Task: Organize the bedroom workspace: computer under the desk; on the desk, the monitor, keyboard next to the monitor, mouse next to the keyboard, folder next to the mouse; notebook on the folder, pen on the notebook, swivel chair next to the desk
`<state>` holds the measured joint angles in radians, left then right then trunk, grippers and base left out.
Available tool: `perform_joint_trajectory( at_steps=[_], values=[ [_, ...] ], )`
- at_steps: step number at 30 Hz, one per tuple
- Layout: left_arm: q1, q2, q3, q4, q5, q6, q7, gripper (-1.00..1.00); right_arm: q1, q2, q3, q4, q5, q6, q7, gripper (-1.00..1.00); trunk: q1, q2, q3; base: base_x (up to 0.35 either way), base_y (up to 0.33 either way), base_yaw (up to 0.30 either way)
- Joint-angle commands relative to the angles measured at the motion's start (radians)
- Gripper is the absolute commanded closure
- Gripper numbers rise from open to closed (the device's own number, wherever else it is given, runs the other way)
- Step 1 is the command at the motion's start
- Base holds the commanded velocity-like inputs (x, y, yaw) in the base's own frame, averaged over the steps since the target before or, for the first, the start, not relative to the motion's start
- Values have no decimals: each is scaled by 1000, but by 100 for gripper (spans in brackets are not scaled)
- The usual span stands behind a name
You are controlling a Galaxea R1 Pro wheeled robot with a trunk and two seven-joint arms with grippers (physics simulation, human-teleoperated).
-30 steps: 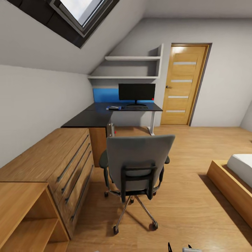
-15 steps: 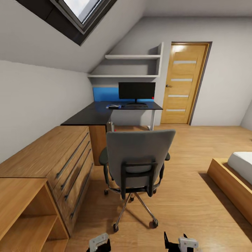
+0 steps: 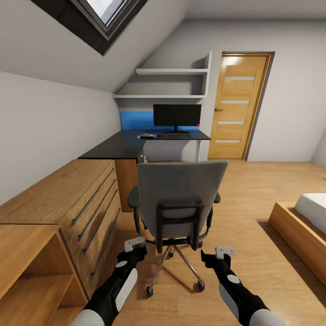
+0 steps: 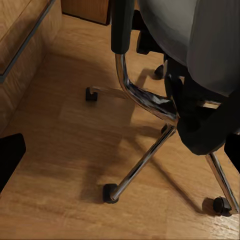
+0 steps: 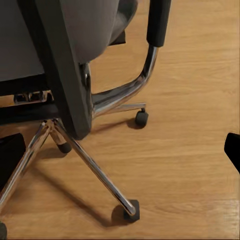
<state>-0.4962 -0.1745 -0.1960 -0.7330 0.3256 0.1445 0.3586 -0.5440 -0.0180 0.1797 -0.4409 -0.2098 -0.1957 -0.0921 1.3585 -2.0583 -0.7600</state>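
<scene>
The grey swivel chair [image 3: 180, 199] stands mid-floor with its back to me, a short way from the black-topped desk [image 3: 118, 148]. The monitor [image 3: 176, 116] is on the desk's far end with the keyboard [image 3: 175, 135] in front of it and small bluish items [image 3: 147, 135] beside, too small to tell apart. A sliver of the computer [image 3: 141, 158] shows under the desk. The chair back hides the seat and the folder. My left gripper [image 3: 135, 248] and right gripper [image 3: 216, 254] are both open, low behind the chair, either side of its chrome base [image 4: 145, 160] [image 5: 90, 167].
A low oak drawer unit [image 3: 68, 203] and an open oak shelf [image 3: 31, 271] line the left wall. A bed on a wooden frame [image 3: 299, 231] is at the right. The oak door [image 3: 237, 106] is shut. Open wood floor lies right of the chair.
Both arms have come up into the head view and now reach toward the chair's base. The camera has sunk a little lower; the chair has not visibly moved.
</scene>
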Motion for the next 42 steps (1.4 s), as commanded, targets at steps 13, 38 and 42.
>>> perform_joint_trajectory(
  at_steps=[13, 38, 42],
  values=[
    [-31, 0, 2, 125, 24, -2, -4, -100, -18, 1, 9, 42, -48, 45, -2, -100, 50, -92, -42, 0, 0, 0],
    [-31, 0, -38, 124, 28, -37, -6, -100, -46, 53, 20, -71, -35, 372, 66, -100, 146, -267, -120, 0, 0, 0],
    [-31, 0, -46, 176, 31, -45, -8, -100, -46, 56, 26, -45, -17, 259, 64, -100, 161, -295, -133, 0, 0, 0]
  ],
)
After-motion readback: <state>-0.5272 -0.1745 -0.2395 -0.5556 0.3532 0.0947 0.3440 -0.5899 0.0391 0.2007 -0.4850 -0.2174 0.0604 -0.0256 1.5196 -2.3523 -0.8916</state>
